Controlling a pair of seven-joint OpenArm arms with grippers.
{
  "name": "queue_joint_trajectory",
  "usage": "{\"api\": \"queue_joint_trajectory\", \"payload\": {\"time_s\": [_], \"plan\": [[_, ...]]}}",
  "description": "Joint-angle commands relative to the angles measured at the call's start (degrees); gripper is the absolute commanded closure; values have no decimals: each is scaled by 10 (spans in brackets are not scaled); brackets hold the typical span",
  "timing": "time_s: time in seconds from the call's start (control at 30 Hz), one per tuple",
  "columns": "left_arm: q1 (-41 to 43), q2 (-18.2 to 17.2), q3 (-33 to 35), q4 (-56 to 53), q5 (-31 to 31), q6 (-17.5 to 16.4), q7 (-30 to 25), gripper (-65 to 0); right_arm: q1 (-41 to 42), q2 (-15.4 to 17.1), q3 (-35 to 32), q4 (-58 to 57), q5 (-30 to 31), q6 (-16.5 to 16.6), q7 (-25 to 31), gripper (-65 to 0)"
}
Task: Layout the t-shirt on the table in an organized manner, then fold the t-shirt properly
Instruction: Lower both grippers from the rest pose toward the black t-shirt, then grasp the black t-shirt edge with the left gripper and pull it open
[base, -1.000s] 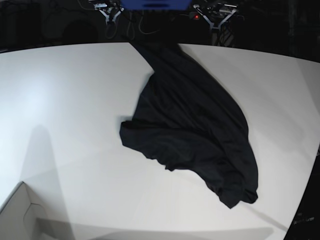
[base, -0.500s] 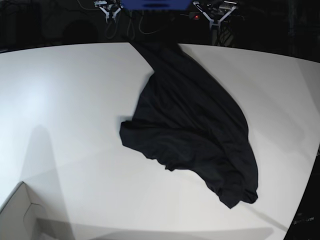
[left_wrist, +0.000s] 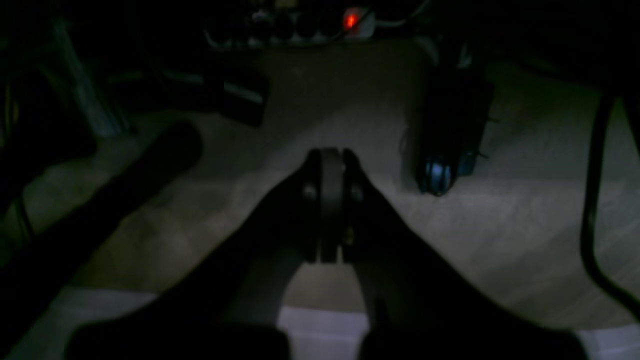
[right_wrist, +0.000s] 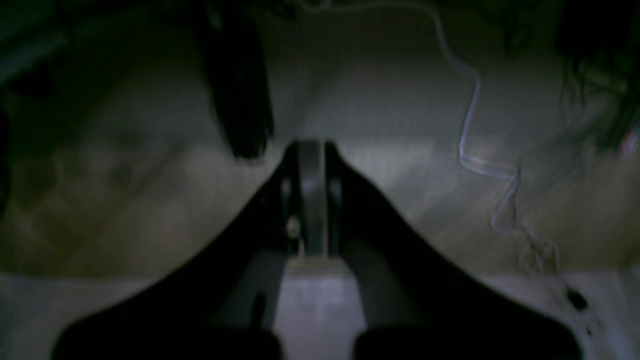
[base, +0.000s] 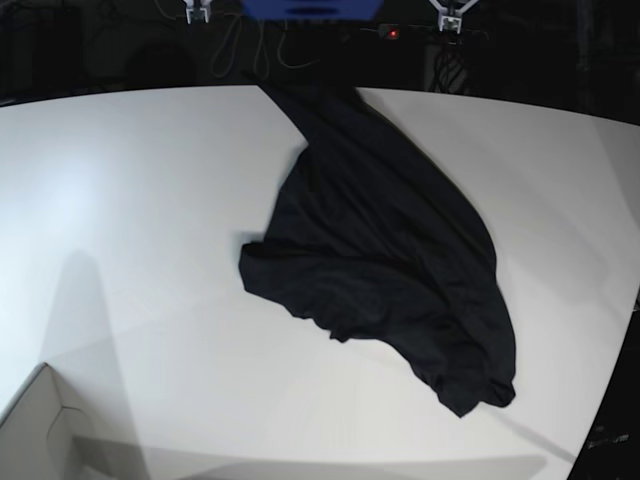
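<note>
Starting with the base view: the t-shirt (base: 385, 255) lies crumpled in a slanted heap across the middle of the table (base: 130, 200), one end trailing over the far edge, the other bunched near the right front. Laying it out is not yet begun, I judge; my next move calls for bringing both arms down to pinch two corners and spread the cloth flat.

From the left wrist view, my left gripper (left_wrist: 327, 165) has its jaws pressed together on nothing, hanging over a dim floor beyond the table's edge.

From the right wrist view, my right gripper (right_wrist: 311, 155) is likewise closed and empty; a pale cable (right_wrist: 470, 125) trails on what is probably the floor, though the frame is murky.
</note>
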Motion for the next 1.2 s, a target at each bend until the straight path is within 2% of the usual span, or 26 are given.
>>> {"api": "queue_joint_trajectory", "payload": {"time_s": [0.0,0.07,0.23,0.37,0.6,0.67,0.87,1.07,1.17], "plan": [[22,-9,0,32,-2,0,-8,0,-23,8,1,44,1,2,13,0],[57,-16,0,92,-18,0,-8,0,-64,13,3,121,2,2,13,0],[159,-63,1,298,-146,0,-8,0,-155,29,5,314,3,2,13,0],[232,-107,1,453,-222,0,-8,0,-209,35,6,445,3,2,13,0],[312,-148,-7,642,-289,4,-12,0,-253,40,6,600,1,2,13,0],[327,-146,-28,684,-292,4,-8,0,-253,52,7,634,1,2,13,0],[330,-100,-88,746,-293,4,-8,0,-231,78,24,674,1,2,13,0],[327,-51,-119,763,-293,4,-8,0,-158,76,88,675,1,2,13,0],[313,-41,-128,764,-293,4,-8,0,-120,77,89,675,1,2,13,0]]}}
